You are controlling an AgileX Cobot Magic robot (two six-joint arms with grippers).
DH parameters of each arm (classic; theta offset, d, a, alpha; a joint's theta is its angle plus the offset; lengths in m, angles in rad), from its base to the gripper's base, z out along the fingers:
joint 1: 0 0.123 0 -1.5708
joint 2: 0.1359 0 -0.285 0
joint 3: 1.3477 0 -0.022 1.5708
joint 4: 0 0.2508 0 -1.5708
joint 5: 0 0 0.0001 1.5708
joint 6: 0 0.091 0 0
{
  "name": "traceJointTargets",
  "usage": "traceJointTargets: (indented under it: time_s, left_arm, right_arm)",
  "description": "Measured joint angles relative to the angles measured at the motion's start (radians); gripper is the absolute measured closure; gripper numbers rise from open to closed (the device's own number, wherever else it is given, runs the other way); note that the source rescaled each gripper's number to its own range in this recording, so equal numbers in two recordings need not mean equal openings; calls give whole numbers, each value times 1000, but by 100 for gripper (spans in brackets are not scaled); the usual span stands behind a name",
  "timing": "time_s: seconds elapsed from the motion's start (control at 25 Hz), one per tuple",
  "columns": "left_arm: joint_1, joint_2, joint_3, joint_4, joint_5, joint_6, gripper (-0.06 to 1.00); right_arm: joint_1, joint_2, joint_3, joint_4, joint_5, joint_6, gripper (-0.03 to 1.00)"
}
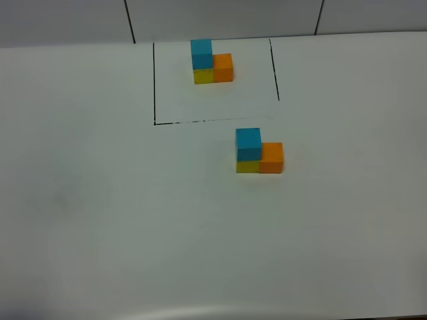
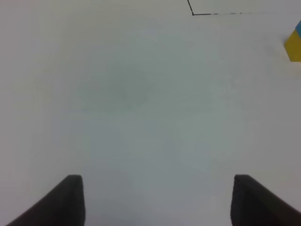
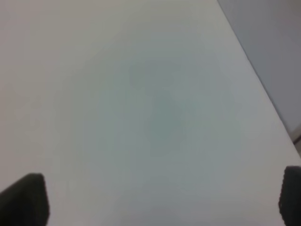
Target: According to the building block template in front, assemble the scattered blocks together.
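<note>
White matte surface (image 1: 100,220) carries the three larger cubes (image 1: 259,152), blue on yellow, orange alongside, ahead of the released left claw (image 2: 155,197). Right claw (image 3: 160,200) gapes, empty.

white table (image 1: 100,220), grey panelled wall (image 1: 220,17)

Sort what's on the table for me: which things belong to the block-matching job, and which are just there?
Belongs to the job:
- building block template, inside the marked square
- assembled blocks: blue on yellow, orange alongside, nearer the camera

Just there:
- black marked square
- white table
- back wall
</note>
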Motion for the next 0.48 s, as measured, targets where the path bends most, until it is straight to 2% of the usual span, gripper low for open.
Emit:
traceJointTargets:
  time_s: [0.24, 0.48]
  left_arm:
    - [0, 0, 0, 0, 0, 0, 54]
    - [0, 0, 0, 0, 0, 0, 54]
  right_arm:
    - [0, -165, 77, 76, 15, 14, -3]
    - [9, -202, 93, 101, -2, -7, -2]
